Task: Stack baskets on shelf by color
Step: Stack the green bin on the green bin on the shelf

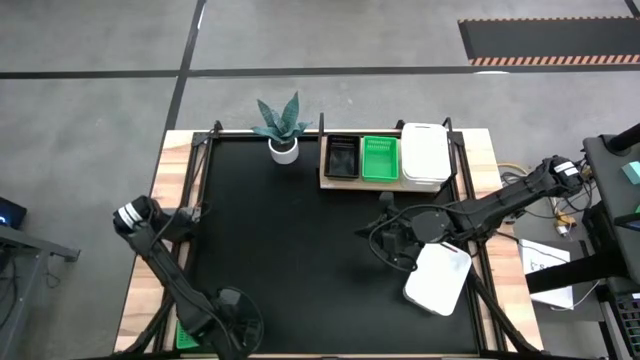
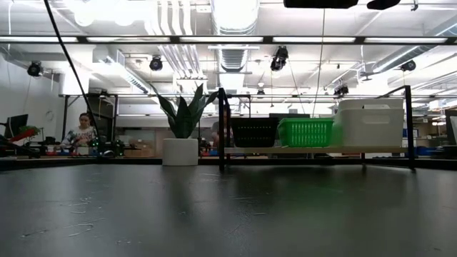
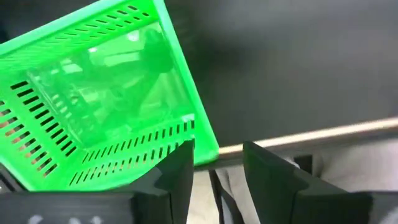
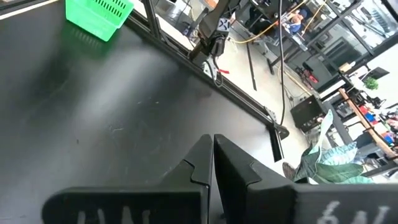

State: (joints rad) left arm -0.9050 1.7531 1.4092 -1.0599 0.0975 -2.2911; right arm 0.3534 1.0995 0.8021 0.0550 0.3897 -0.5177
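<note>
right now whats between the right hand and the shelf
In the high view only bare black tabletop lies between the right hand and the shelf; the loose white basket sits on its other side.

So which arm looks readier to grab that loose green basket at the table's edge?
The left. Its gripper hovers open right beside the bright green mesh plastic basket; the right gripper is shut, far across the table.

Loose green basket mostly hidden beneath the left arm at the table's near corner, cut by the frame edge in the left wrist view, distant seated person too small to make out
</note>
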